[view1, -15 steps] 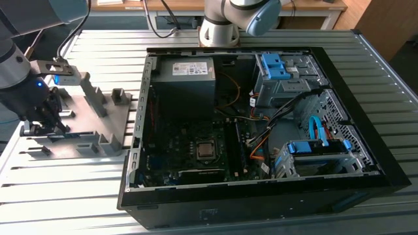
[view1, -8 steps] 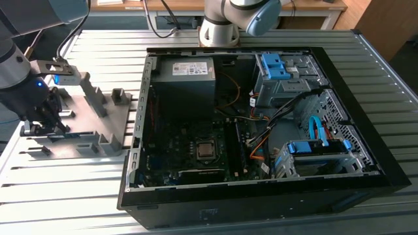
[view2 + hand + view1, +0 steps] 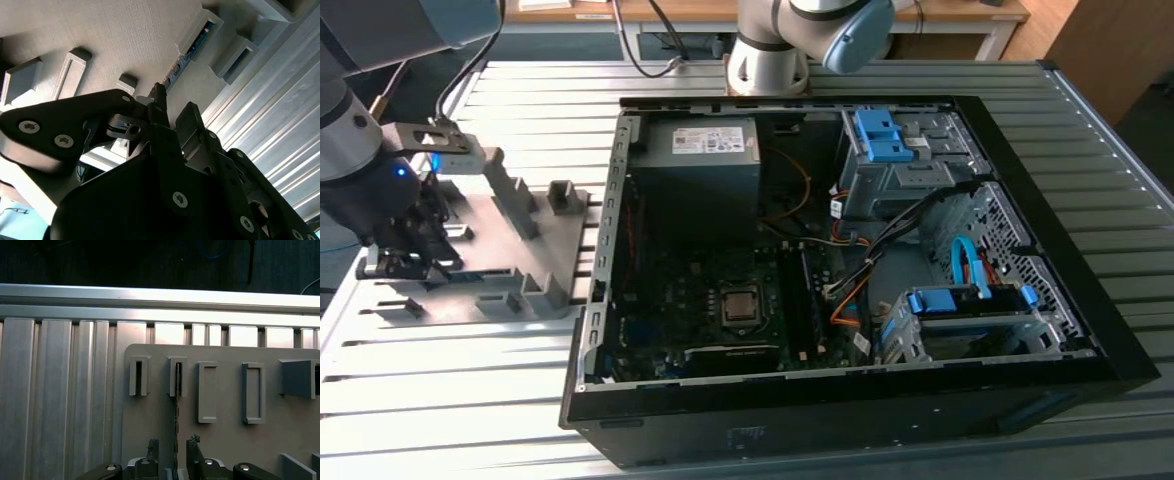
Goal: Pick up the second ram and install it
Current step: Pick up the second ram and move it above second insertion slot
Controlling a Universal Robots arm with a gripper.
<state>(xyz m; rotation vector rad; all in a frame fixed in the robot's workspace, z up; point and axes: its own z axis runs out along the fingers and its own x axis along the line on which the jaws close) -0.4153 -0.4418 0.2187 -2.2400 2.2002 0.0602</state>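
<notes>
Dark second ram between parted fingers

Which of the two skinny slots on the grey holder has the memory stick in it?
The slotted post in line with the gripper: the second ram runs into it. The slot beside it is empty.
</notes>
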